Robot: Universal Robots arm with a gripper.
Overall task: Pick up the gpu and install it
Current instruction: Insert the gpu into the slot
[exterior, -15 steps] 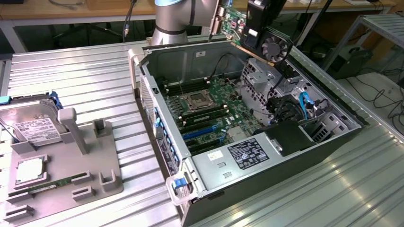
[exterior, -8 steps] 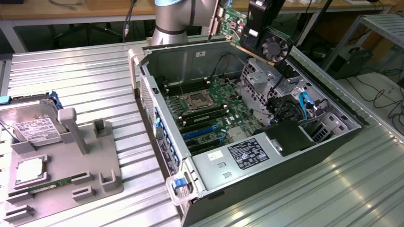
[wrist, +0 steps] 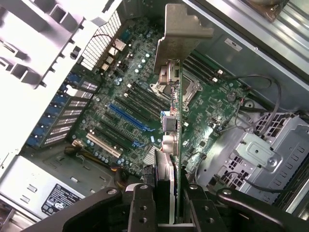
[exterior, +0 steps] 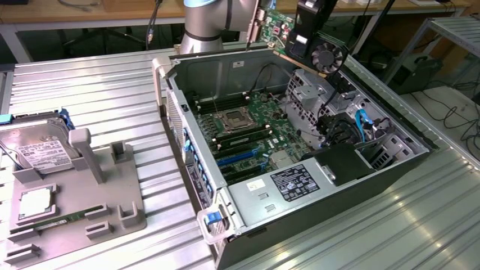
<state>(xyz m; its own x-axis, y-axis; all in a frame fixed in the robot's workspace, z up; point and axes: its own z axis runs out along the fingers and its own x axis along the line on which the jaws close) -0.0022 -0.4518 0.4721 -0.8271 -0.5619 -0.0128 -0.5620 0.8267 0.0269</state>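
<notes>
The gpu (exterior: 289, 35), a flat card with a green circuit board, a black face with a fan and a silver bracket strip, hangs in the air above the far rim of the open computer case (exterior: 352, 194). My gripper (exterior: 313, 25) is shut on it. In the wrist view the gpu (wrist: 173, 140) runs edge-on away from my gripper (wrist: 170, 205), its bracket end farthest out, over the motherboard (wrist: 140, 104) and its blue expansion slots (wrist: 126, 117).
A grey fixture tray (exterior: 120, 202) at the exterior view's left holds a silver hard drive (exterior: 41, 149), a processor and a green memory stick (exterior: 71, 216). Inside the case are a drive cage (wrist: 263, 157), black and blue cables and a power supply (exterior: 289, 185).
</notes>
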